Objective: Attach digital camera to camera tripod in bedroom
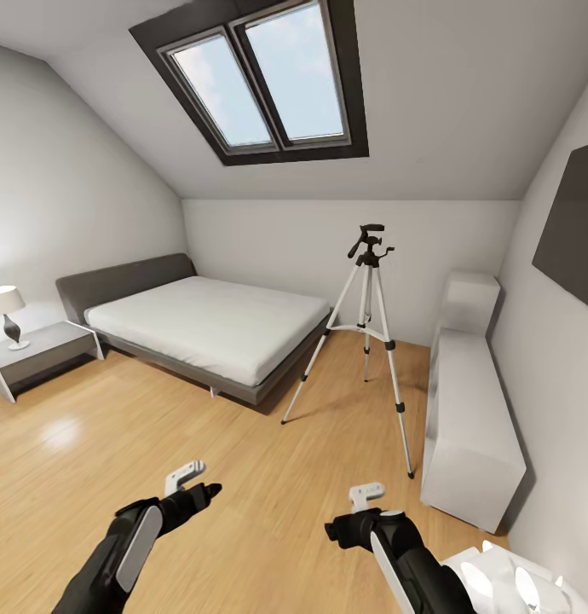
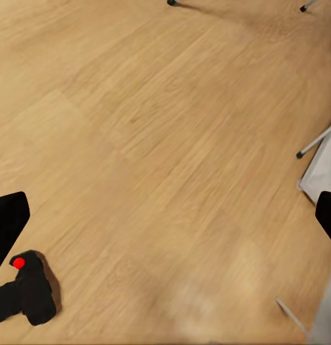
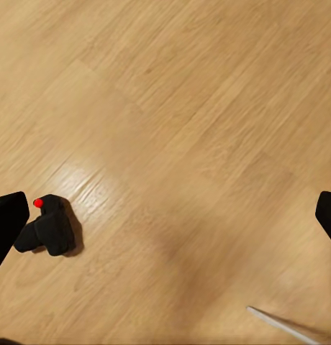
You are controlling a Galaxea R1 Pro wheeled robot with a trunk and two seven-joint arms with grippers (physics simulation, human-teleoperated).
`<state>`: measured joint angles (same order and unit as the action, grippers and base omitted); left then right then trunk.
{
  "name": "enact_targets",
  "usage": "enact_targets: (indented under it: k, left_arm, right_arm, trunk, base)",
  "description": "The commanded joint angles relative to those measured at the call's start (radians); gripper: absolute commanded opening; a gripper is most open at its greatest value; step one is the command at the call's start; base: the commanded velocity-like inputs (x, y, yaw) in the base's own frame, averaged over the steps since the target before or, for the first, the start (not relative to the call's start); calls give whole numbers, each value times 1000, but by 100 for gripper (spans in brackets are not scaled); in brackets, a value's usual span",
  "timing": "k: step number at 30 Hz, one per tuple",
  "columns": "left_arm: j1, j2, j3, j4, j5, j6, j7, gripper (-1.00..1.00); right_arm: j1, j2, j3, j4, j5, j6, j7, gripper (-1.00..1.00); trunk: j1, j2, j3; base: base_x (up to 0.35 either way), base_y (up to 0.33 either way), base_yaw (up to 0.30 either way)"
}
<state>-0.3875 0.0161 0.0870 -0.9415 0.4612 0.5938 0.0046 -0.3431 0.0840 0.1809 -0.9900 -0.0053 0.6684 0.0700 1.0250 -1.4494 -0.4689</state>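
Facing the bedroom [image 1: 243, 230] | our left gripper [image 1: 192, 486] and right gripper [image 1: 349, 512] spread wide, holding nothing | digital camera [image 3: 49, 226] lying on wood floor [image 3: 209, 144] | camera tripod [image 1: 366, 333] standing beside bed [image 1: 200, 324].

One camera tripod [image 1: 368, 328] with three legs, one bed [image 1: 204, 328], one lamp [image 1: 6, 314], one two-paned skylight [image 1: 258, 81], and one digital camera [image 3: 49, 226] on the floor.

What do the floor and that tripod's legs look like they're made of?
The floor looks like light varnished wood: plank seams, grain and a soft glare show. The camera tripod has silvery-white legs that suggest painted or brushed metal, with matte black joints and feet, perhaps plastic or rubber. As a render, that stays a guess.
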Motion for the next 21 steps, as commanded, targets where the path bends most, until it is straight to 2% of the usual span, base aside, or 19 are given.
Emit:
enact_targets:
  k: [1,7,15,16,17,21]
  left_arm:
    - [-1,-2,2,0,5,7,2,100]
    - [-1,-9,-1,9,6,10,27,100]
    - [-1,-16,-3,-2,7,8,110,100]
    - [-1,-19,-3,-3,7,7,121,100]
    - [-1,-44,-5,-6,7,3,170,100]
    - [-1,-55,-6,-7,7,2,182,100]
  right_arm:
    - [-1,0,0,-1,-1,5,2,100]
    - [-1,1,1,1,-3,4,3,100]
    - [-1,2,2,2,-4,3,4,100]
    - [-1,2,2,2,-4,3,4,100]
    - [-1,2,0,2,-4,3,4,100]
    - [-1,1,-1,2,-4,3,5,100]
  trunk:
    - [0,-1,-1]
    - [0,-1,-1]
    - [0,-1,-1]
    - [0,-1,-1]
    - [0,-1,-1]
    - [0,-1,-1]
  base:
    - [0,0,0]
    - [0,0,0]
    - [0,0,0]
    - [0,0,0]
    - [0,0,0]
    - [0,0,0]
